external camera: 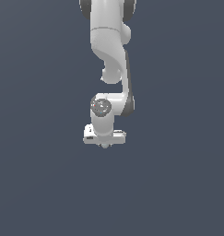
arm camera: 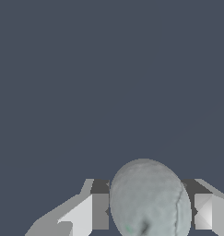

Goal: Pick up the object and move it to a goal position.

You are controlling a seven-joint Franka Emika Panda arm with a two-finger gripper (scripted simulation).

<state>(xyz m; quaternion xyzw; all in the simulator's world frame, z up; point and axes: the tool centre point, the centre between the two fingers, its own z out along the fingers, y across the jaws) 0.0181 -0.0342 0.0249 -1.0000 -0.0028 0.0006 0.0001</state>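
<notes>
In the exterior view, 1 white arm is seen reaching down over a plain dark slate surface. The gripper is pointed downward, and only a small pale sliver of the ball is visible beneath the hand, between the fingers. No goal marker can be made out.

In the wrist view, the ball is shown large and close, seated between the 2 fingers, which are closed against its sides. It is pale grey-green, matte, faintly mottled, with a thin seam-like line and a small dark spot near its lower edge. Whether it rests on the surface or is lifted cannot be told.

The ball is judged to be light and stiff, but liable to roll or squirt out, being round and smooth. A hold across its widest part, centred on the pads, is judged safest.
</notes>
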